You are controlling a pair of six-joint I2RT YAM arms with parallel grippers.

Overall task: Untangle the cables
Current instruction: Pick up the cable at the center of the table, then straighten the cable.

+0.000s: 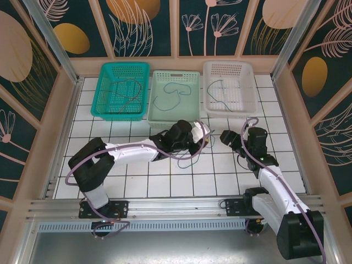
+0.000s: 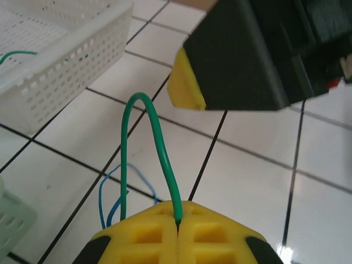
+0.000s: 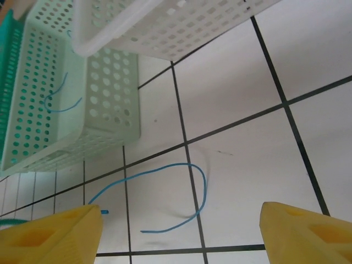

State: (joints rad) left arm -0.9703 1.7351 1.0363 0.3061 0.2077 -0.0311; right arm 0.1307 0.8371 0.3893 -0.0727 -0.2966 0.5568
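The left gripper (image 2: 177, 219) pinches a green cable (image 2: 157, 137) above the white tiled table (image 1: 137, 184). The right gripper (image 3: 181, 220) is wide open, holding nothing. Flower walls (image 1: 137, 22) stand around.

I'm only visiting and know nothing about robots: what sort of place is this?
Probably a robot test cell: left arm, pinching a green cable, and right arm bolted at a tiled table; patterned panels around; three baskets.

Top cam high at near edge, looking down on whole counter (image 1: 137, 187). Wrist cams close, low; both share white basket (image 2: 55, 66).
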